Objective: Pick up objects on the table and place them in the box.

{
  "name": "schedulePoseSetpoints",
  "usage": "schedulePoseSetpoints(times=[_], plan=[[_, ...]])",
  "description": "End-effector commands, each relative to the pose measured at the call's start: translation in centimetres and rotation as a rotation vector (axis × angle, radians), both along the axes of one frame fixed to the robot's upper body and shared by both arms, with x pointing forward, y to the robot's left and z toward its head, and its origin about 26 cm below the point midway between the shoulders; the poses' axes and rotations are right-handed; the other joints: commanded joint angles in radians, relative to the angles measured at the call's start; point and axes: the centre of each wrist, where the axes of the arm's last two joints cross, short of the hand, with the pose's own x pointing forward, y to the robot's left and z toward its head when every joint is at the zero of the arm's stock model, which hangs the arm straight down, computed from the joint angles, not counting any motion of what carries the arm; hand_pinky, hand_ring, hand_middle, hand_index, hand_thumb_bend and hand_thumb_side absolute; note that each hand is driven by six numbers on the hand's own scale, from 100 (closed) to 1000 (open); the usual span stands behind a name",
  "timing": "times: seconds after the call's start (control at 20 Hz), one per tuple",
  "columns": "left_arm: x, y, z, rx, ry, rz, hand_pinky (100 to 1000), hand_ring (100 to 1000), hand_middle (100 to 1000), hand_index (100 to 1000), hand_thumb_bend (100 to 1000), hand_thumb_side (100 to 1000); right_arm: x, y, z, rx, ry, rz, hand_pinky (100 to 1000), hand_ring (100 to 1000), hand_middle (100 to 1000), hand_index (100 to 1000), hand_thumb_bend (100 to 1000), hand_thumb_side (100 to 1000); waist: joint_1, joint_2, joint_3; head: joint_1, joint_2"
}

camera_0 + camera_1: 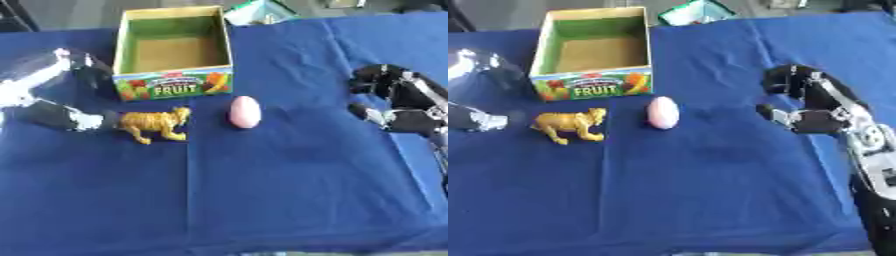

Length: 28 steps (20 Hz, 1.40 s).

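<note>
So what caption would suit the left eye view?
Robot hands flank a toy tiger and pink egg before an empty fruit box.

- A blue cloth (289, 190) covers the table, creased down its middle.
- Grey floor (79, 15) lies beyond the far edge.
- A teal object (697, 12) sits there.

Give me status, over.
Left hand open beside tiger toy. Right hand open, idle. Pink egg on cloth. Fruit box holds nothing visible.

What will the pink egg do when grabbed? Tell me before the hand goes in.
The pink egg looks smooth and rounded, so it may slip between curled fingers. Lying on its side on the blue cloth, it will probably roll if nudged. It seems small and probably light.
</note>
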Motion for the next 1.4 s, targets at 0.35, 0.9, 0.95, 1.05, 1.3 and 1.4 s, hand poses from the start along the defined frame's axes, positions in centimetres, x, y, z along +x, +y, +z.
schedulePoseSetpoints(times=[0.35, 0.9, 0.95, 1.05, 1.3, 1.4], plan=[[2.1, -1.7, -0.2, 0.060, -0.004, -0.002, 755, 649, 700, 819, 492, 433, 0.0, -0.4, 0.9, -0.015, -0.022, -0.001, 803, 814, 616, 763, 451, 179, -0.001, -0.019, -0.008, 0.006, 0.005], [3.7, -3.4, -1.5, 0.118, 0.057, -0.049, 752, 649, 699, 822, 498, 442, 0.0, -0.3, 0.9, -0.016, -0.019, 0.004, 804, 815, 616, 763, 450, 179, 0.002, -0.018, -0.013, 0.009, 0.005], [3.8, -3.5, -1.7, 0.124, 0.064, -0.052, 752, 650, 699, 822, 498, 442, 0.0, -0.3, 0.8, -0.016, -0.019, 0.004, 804, 814, 616, 763, 450, 179, 0.002, -0.018, -0.014, 0.009, 0.005], [4.0, -3.6, -1.8, 0.129, 0.070, -0.055, 752, 650, 699, 822, 498, 442, 0.0, -0.3, 0.8, -0.016, -0.019, 0.004, 804, 814, 616, 763, 450, 179, 0.002, -0.019, -0.014, 0.009, 0.005], [4.6, -4.3, -2.9, 0.177, 0.111, -0.069, 749, 656, 719, 823, 508, 441, 0.0, -0.2, 0.8, -0.017, -0.018, 0.007, 804, 815, 617, 764, 450, 180, 0.002, -0.019, -0.019, 0.012, 0.005], [4.9, -4.6, -3.4, 0.196, 0.121, -0.071, 748, 657, 719, 821, 502, 428, 0.1, -0.2, 0.8, -0.017, -0.018, 0.007, 804, 815, 617, 763, 449, 180, 0.002, -0.019, -0.020, 0.013, 0.005]])
